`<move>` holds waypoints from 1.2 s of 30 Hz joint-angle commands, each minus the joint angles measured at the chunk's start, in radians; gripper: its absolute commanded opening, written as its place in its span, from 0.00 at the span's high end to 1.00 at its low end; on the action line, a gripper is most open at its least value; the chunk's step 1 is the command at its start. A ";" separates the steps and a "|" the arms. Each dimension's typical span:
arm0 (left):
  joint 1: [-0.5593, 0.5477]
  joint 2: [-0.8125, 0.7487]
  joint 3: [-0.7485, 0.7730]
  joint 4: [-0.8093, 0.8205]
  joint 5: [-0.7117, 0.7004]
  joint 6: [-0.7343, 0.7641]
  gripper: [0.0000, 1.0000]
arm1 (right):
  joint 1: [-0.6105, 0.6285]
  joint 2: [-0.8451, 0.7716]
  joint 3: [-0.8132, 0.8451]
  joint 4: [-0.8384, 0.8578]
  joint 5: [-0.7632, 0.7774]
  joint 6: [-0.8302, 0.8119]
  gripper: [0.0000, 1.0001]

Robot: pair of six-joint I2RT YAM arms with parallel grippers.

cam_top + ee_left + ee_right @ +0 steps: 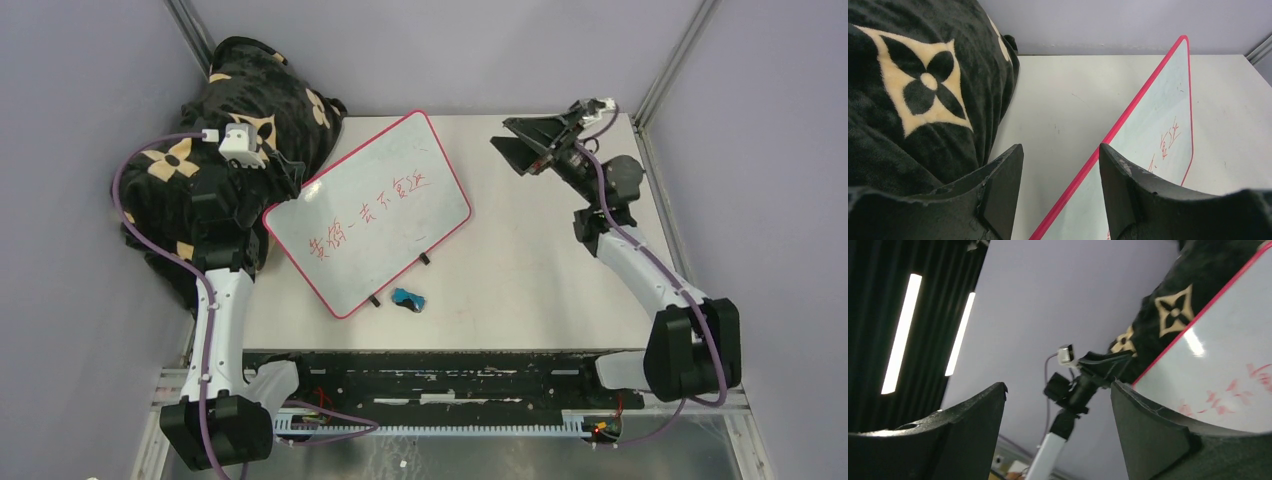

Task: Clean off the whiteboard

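The whiteboard (370, 215) lies tilted in the middle of the table, with a red-pink rim, red handwriting and two small black feet at its near edge. My left gripper (285, 180) is open at the board's left edge. In the left wrist view (1060, 155) the red rim of the whiteboard (1158, 115) runs between its two fingers without touching them. My right gripper (515, 150) is open and empty, raised at the back right, apart from the board. In the right wrist view (1058, 390) it faces sideways towards the whiteboard (1228, 355).
A small blue-and-black eraser block (408, 298) lies on the table just in front of the board's near edge. A black blanket with tan flower marks (250, 110) is heaped at the back left, beside my left arm; it also shows in the left wrist view (913, 90).
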 commanded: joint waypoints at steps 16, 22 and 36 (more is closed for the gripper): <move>-0.014 0.016 0.100 -0.097 0.017 0.132 0.27 | 0.755 0.366 0.895 -2.165 0.796 -1.370 0.03; -0.014 0.031 0.113 -0.152 0.075 0.177 0.22 | 0.895 0.289 0.689 -2.015 0.808 -1.376 0.15; -0.012 0.042 0.120 -0.124 0.127 0.174 0.18 | 0.931 0.418 0.565 -1.668 0.617 -1.476 0.29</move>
